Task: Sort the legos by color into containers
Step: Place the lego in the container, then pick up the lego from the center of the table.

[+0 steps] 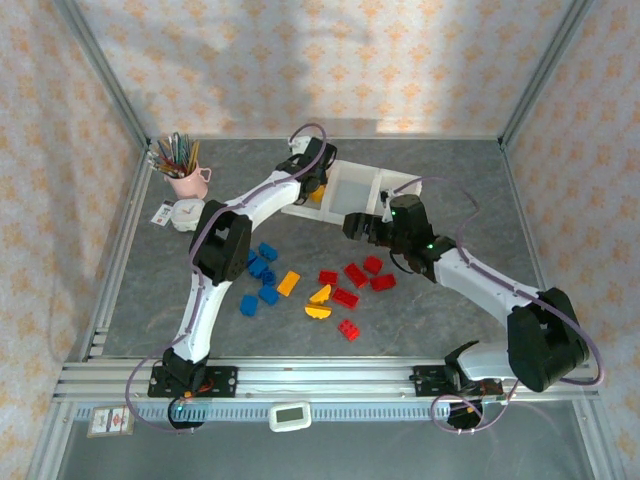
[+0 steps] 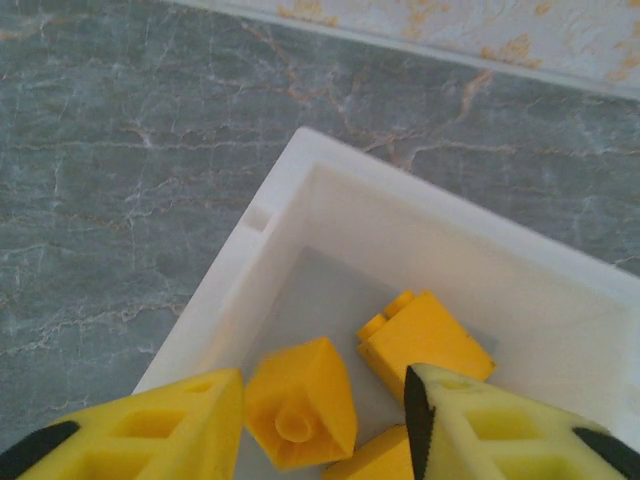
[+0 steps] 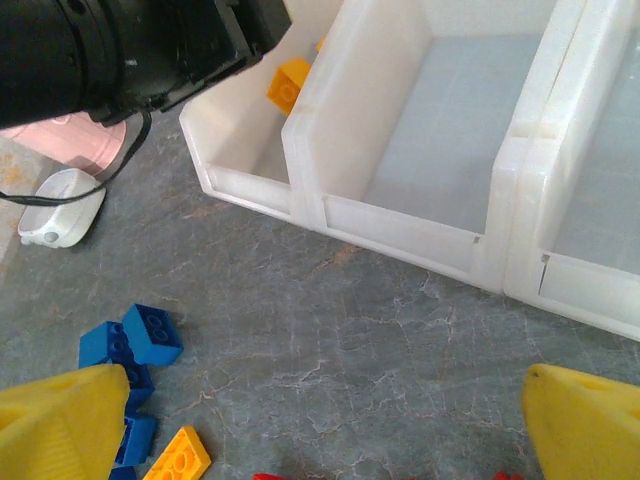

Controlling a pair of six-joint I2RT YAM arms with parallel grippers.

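Grey worktop [image 1: 420, 320] carries the containers [image 1: 352, 190] at far centre. Left jaws stand spread above the left bin [image 2: 300, 190], gripping nothing; yellow legos [image 2: 425, 340] lie inside it. Right jaws stand spread wide, empty, just near of the containers. Blue legos [image 1: 262, 270], red legos [image 1: 355, 275] and yellow-orange legos [image 1: 318, 300] lie loose nearer.

The counter [image 2: 120, 200] was finished in grey, marble-veined, matt stone-look sheet. The containers [image 3: 400, 215] were moulded in smooth, translucent white plastic. The legos [image 2: 300, 400] were made of smooth, satin plastic. Brushed metal rails [image 1: 330, 375] were noted along the lower edge of the frame.
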